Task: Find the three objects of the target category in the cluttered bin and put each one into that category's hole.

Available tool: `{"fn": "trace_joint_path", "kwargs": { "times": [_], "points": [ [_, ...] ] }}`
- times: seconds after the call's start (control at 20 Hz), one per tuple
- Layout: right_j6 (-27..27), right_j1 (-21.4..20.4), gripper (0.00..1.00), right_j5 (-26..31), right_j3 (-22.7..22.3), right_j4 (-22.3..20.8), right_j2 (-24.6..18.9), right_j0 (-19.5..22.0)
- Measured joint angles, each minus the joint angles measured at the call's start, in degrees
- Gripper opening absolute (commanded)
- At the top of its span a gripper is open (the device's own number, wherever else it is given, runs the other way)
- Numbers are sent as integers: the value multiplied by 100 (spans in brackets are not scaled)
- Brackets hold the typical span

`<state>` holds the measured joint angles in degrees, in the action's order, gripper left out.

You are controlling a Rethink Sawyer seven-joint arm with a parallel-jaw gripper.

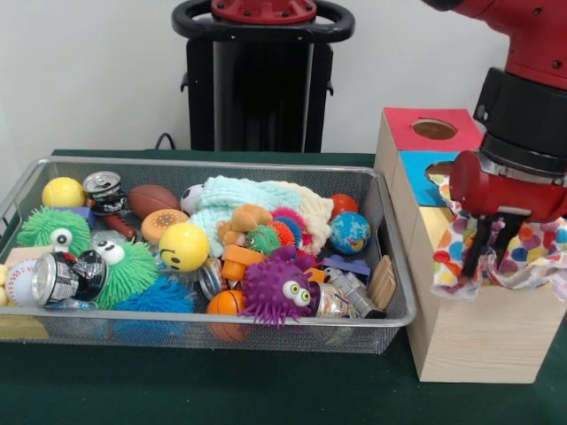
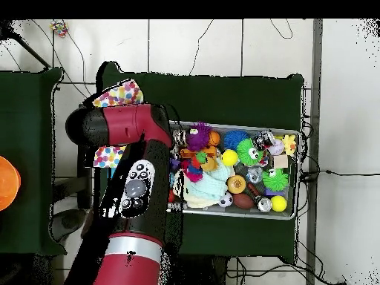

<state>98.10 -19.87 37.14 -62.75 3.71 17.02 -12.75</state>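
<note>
step: I'm running the drop-off; gripper (image 1: 493,252) fingers are pinching the polka-dot cloth (image 1: 461,257) over the yellow-panel box (image 1: 478,341).
next: I'm judging it needs centring over the hole, hidden under cloth, before release.
bin (image 1: 221,323): pale knit cloth (image 1: 232,202) lying inside.

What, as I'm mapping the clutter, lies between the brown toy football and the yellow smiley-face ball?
A round orange speckled toy bun, seen in both views.

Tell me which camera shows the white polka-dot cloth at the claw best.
The front view. There the white cloth with multicoloured polka dots hangs round the claw over the pale wooden box, its folds plain to see. In the overhead view the red arm covers its middle, so only two dotted patches show.
</note>
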Motion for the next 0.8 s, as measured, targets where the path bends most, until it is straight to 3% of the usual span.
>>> {"fn": "trace_joint_path", "kwargs": {
  "times": [0.55, 0.8],
  "points": [
    [0, 136, 0, -2148, -220, -613, 212, -573],
    [1, 75, 0, -2442, -560, -604, 131, -582]
  ]
}}
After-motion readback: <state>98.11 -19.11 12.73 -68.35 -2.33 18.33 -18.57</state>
